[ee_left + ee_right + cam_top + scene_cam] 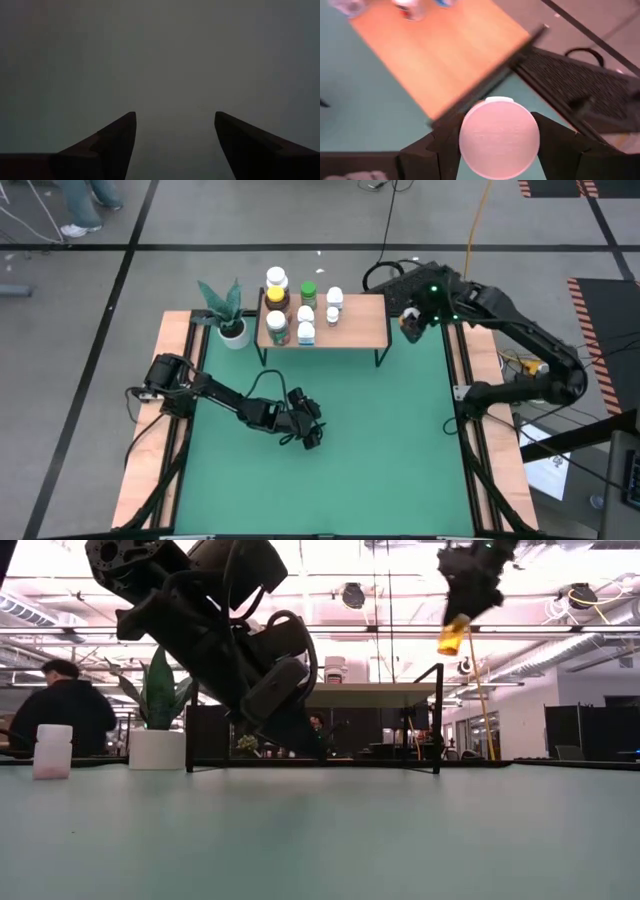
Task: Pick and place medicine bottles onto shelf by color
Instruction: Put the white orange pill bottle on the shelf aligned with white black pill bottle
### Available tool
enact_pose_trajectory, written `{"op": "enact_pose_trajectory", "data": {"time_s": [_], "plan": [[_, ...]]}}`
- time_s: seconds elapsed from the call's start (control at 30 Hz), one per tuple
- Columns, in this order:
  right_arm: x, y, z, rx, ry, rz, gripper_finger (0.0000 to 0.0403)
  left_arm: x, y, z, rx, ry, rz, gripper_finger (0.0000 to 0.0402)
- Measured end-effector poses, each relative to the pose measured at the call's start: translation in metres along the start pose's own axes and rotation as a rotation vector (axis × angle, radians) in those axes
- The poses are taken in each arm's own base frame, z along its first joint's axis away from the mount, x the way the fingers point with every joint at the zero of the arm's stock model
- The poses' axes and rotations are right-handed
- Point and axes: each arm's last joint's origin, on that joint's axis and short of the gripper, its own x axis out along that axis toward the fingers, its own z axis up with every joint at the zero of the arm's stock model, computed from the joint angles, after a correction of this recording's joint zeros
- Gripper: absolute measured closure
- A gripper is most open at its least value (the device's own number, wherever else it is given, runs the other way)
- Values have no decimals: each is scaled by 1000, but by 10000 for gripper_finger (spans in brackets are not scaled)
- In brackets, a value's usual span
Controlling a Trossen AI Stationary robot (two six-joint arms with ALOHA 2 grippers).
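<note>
The light-wood shelf (350, 325) stands at the table's far side. Several bottles stand on its left half, among them an amber one with a yellow cap (275, 298), a green one (308, 292) and a white-and-blue one (306, 333). My right gripper (408, 322) is high above the table, just right of the shelf's right end, shut on an orange white-capped bottle (452, 637). My left gripper (311, 432) is open and empty, low over the green table's middle. A pale pink bottle (52, 750) stands on the table. My right gripper pinches the orange bottle between its two fingers, one on each side just below the white cap (499, 137). The fingers point down and lie along the bottle. The cap faces up toward the wrist. The bottle's orange lower end (451, 640) sticks out below the fingertips, slightly tilted, lifted clear.
A white pot with a green plant (232, 330) stands just left of the shelf. The shelf's right end (445, 55) is bare wood. A person (62, 705) sits in the room beyond the table.
</note>
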Motion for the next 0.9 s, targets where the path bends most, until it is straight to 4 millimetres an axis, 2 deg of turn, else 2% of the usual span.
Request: {"op": "enact_pose_trajectory", "data": {"time_s": [0.3, 0.43, 0.57, 0.73, 0.9], "plan": [[18, 65, 40, -177, 9, 142, 198, 0, 0, 1, -2, -8, -2, 128], [39, 92, 63, -250, 31, 171, 198, 0, 0, 1, -2, -9, -2, 128], [63, 118, 76, -330, 63, 192, 198, 0, 0, 1, -1, -8, -1, 128], [90, 137, 88, -394, 71, 203, 196, 0, 0, 0, 0, -4, 0, 128], [112, 139, 97, -400, 67, 194, 193, 0, 0, -1, 7, 9, 5, 128]]}}
